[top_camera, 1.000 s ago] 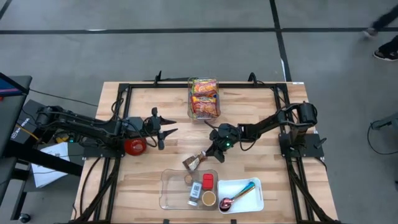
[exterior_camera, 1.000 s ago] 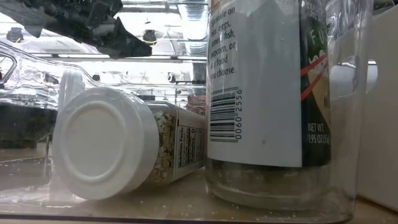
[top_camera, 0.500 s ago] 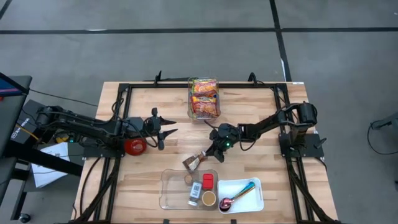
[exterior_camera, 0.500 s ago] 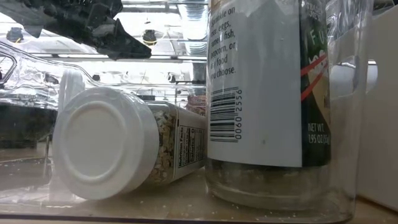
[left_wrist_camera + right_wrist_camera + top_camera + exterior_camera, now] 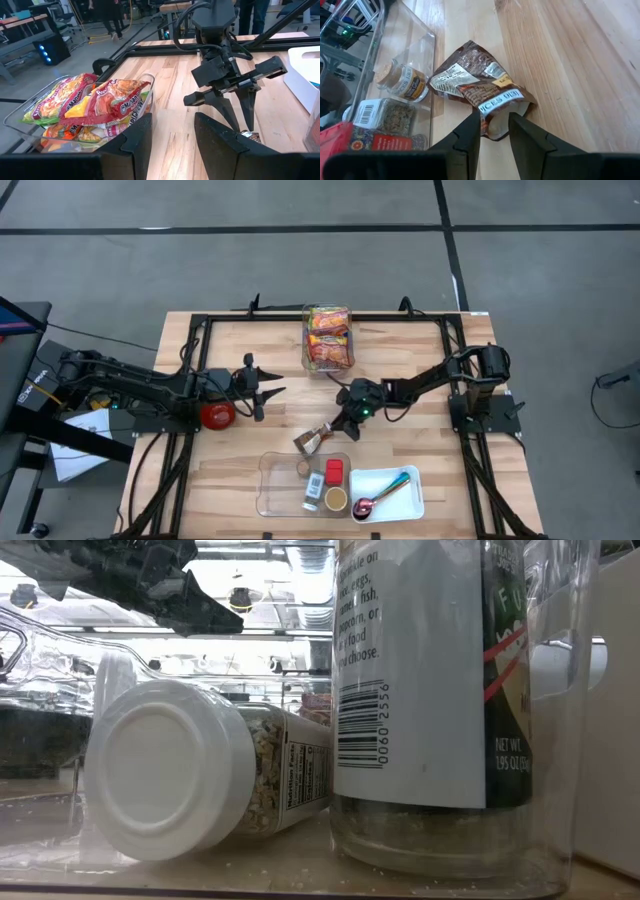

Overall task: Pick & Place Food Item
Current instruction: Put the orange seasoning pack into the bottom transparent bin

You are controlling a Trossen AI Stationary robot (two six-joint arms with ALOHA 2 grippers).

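Wooden table: brown packet flat, long axis toward right pincer.

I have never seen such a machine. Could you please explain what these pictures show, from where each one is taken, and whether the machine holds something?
Two dark robot arms work at a wooden table. One camera looks straight down from above. One sits low, just outside the clear tray, so its spice jars look huge. One rides on each wrist.

The right gripper has not yet closed on the edge of a brown snack packet lying on the wood beside the tray. The left gripper waits, open and holding nothing, at the table's left side, facing a clear bin of noodle packets. A white tray with a spoon sits beside the clear one.
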